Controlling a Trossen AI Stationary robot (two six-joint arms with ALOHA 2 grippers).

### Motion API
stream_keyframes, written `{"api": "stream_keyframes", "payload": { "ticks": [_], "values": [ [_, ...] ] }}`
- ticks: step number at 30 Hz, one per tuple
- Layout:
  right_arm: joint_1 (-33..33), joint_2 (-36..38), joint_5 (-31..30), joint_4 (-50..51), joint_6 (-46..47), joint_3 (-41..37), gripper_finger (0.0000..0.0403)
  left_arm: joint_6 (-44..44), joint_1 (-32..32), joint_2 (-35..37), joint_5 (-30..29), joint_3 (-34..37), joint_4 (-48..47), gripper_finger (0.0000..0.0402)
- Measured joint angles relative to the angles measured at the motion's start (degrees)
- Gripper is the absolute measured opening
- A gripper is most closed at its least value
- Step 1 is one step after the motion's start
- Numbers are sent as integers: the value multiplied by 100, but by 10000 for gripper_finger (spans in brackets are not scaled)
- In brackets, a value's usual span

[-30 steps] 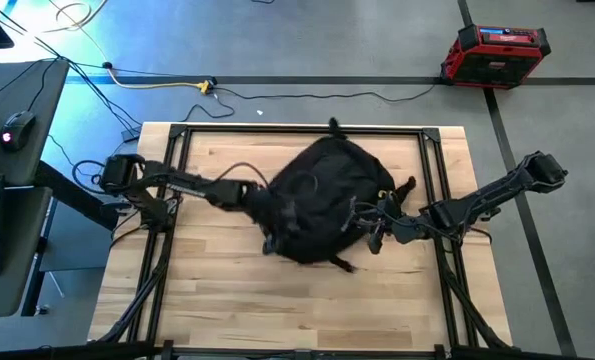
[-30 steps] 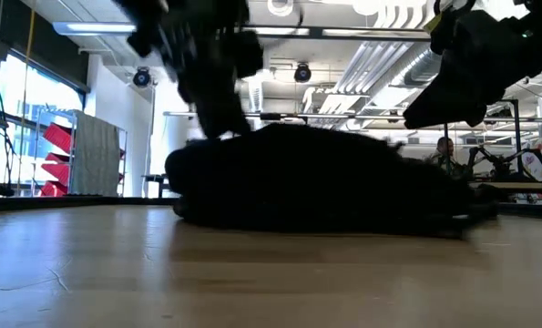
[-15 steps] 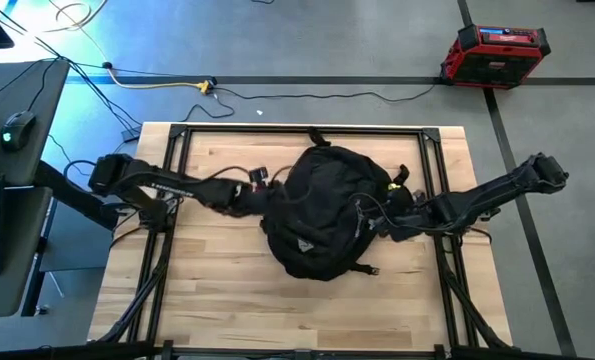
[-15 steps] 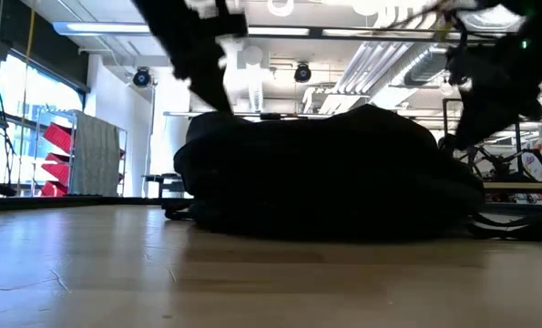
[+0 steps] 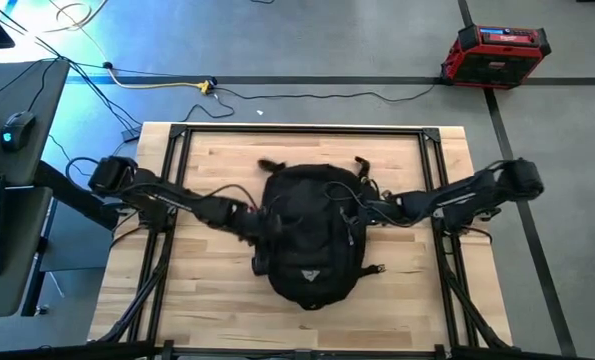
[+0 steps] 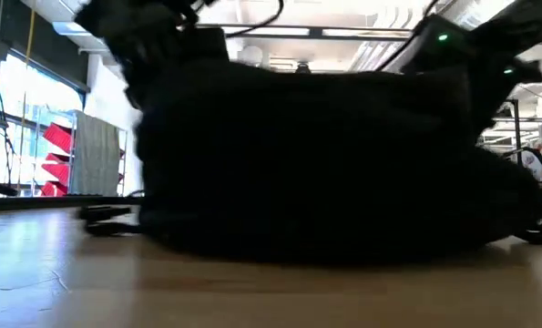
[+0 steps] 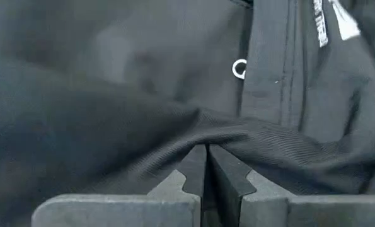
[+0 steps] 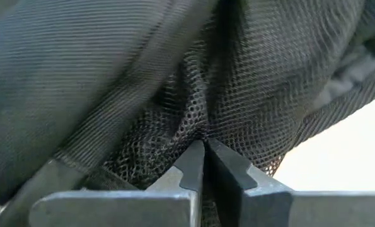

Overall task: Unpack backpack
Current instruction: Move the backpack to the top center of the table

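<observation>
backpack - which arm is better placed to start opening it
Hard to call: both grippers are pinched on the backpack. Left gripper fingers grip a plain fabric fold; right gripper fingers grip side mesh. Neither holds a zipper pull.

backpack mid-table, an arm at each side

the backpack point(image 5: 312, 235) lies on the middle of the table point(image 5: 207, 310), its logo end toward the near edge and its top loop toward the far edge. the left gripper point(image 5: 262, 222) is pressed against its left side, pinching a fold of fabric; the right gripper point(image 5: 362, 212) meets its right side, nipped onto mesh. left of the table stands a desk point(image 5: 2, 200) with a mouse point(image 5: 15, 127) on it. on the floor beyond the far right corner sits a toolbox point(image 5: 497, 48); cables point(image 5: 167, 85) trail behind the far edge.
</observation>
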State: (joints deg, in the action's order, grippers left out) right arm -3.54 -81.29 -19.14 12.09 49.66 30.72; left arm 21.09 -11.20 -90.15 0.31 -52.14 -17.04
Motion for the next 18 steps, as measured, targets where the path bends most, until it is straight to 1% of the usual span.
{"api": "stream_keyframes", "payload": {
  "ticks": [4,10,14,18],
  "values": [
    [-64,-356,-3,157,-23,338,1,24,-399,0,-860,-7,-152,0],
    [-390,-423,-346,804,117,707,0,-122,-414,0,-1944,-7,-861,0],
    [-558,-348,-461,1210,129,830,0,-71,-461,0,-1924,-4,-750,0],
    [-641,-124,-796,1286,-55,866,0,211,-688,9,-1552,-71,-469,0]
  ]
}}
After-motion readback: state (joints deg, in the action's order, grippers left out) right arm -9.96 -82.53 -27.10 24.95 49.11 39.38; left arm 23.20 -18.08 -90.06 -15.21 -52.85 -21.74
